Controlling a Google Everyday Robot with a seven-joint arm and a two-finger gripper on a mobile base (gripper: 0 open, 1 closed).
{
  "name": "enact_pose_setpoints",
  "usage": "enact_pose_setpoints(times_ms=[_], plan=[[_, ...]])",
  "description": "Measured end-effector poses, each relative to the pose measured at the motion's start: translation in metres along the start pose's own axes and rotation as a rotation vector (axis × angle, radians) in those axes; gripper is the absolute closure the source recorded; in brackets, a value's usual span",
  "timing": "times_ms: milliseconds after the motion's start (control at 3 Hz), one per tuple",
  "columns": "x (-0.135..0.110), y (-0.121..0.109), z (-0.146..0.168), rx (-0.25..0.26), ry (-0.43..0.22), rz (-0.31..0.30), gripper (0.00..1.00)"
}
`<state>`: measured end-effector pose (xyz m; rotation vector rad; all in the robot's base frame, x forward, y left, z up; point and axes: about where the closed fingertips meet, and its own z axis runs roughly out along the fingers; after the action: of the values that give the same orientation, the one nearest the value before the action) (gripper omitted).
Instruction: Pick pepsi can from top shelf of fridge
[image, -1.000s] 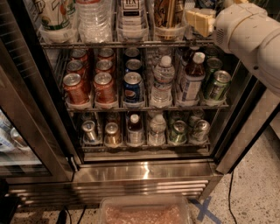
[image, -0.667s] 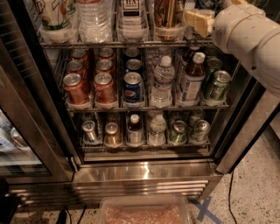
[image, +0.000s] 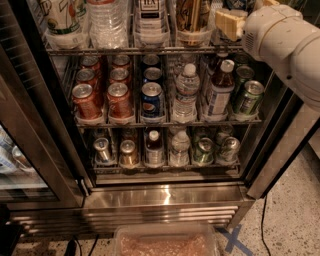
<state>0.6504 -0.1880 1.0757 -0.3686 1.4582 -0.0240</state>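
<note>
The fridge (image: 165, 197) stands open, its glass door (image: 35, 130) swung to the left. The top shelf (image: 145, 50) runs along the top of the view with plastic lane trays that hold a green-and-white can, a water bottle, a dark can with white lettering (image: 150, 12) and a brown bottle. My gripper (image: 230, 22), a tan part at the end of the white arm (image: 285, 40), reaches into the rightmost lane of that shelf. A dark blue shape (image: 236, 4) shows just above it at the frame's top edge. I cannot tell whether that is the pepsi can.
The middle rack holds red cans (image: 120, 97), short blue Pepsi cans (image: 151, 97), water bottles (image: 186, 92) and green cans (image: 247, 97). The bottom rack holds more cans and bottles. A clear plastic bin (image: 165, 242) and blue floor tape (image: 232, 240) lie before the steel base.
</note>
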Motion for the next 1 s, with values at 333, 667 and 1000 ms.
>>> enact_pose_setpoints(times_ms=[333,667,1000], plan=[[0.0,0.0,0.0,0.0,0.0,0.0,0.94],[0.0,0.0,0.0,0.0,0.0,0.0,1.0],[-0.0051,0.0003,-0.002,-0.006,-0.009,0.009,1.0]])
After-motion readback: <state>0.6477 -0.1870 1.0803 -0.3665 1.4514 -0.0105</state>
